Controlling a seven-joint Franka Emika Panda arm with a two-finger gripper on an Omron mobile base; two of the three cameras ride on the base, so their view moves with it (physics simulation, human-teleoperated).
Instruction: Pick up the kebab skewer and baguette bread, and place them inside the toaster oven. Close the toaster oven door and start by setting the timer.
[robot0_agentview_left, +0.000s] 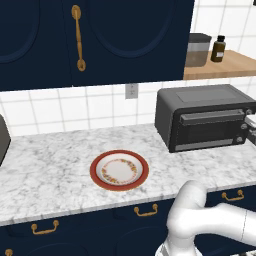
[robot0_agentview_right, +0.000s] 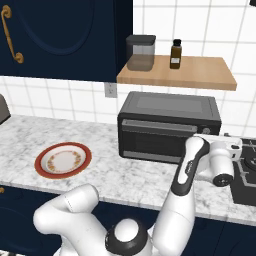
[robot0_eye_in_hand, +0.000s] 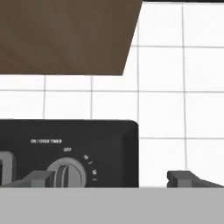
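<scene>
Plate (robot0_agentview_left: 119, 170) bare, oven (robot0_agentview_left: 202, 117) at the counter's right end with door (robot0_agentview_right: 160, 137) shut, food presumably inside; gripper (robot0_eye_in_hand: 111, 178), jaws spread wide, faces the timer knob (robot0_eye_in_hand: 68, 174), apparently not yet turned.

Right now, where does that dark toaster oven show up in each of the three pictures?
Left base view: the toaster oven stands at the right, on the marble counter under the wooden shelf.
Right base view: it sits mid-frame, behind the white arm.
Hand view: its knob panel fills the lower left, close up.
Shared landmark: the wooden shelf above it, which the hand view sees from below.
</scene>
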